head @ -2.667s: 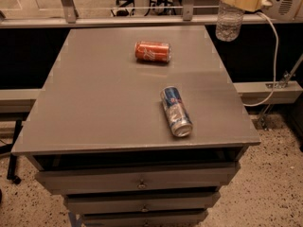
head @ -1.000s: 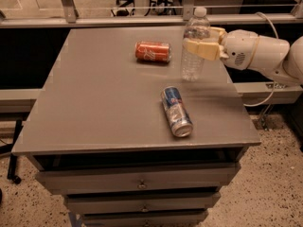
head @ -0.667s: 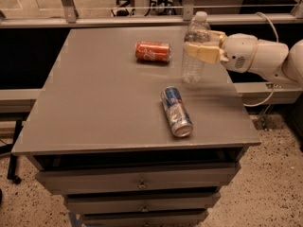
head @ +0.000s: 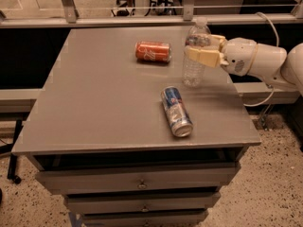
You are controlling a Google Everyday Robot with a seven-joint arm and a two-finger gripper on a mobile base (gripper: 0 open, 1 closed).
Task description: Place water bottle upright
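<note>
The water bottle [head: 194, 70] is clear ribbed plastic with a white cap. It stands upright with its base on the grey table top [head: 104, 93], right of centre. My gripper [head: 201, 48] reaches in from the right and is opening around the bottle's upper half, with one cream finger [head: 202, 57] in front of it and the other behind. The white arm [head: 255, 60] stretches off to the right edge of the view.
An orange soda can [head: 153, 51] lies on its side to the left of the bottle. A blue-and-silver can [head: 176, 111] lies on its side in front of the bottle. Drawers [head: 137, 181] sit under the table top. A metal rail [head: 142, 19] runs behind the table.
The gripper carried the bottle from beyond the table's far right corner leftward and down onto the table top. Over the last second it has barely moved.
</note>
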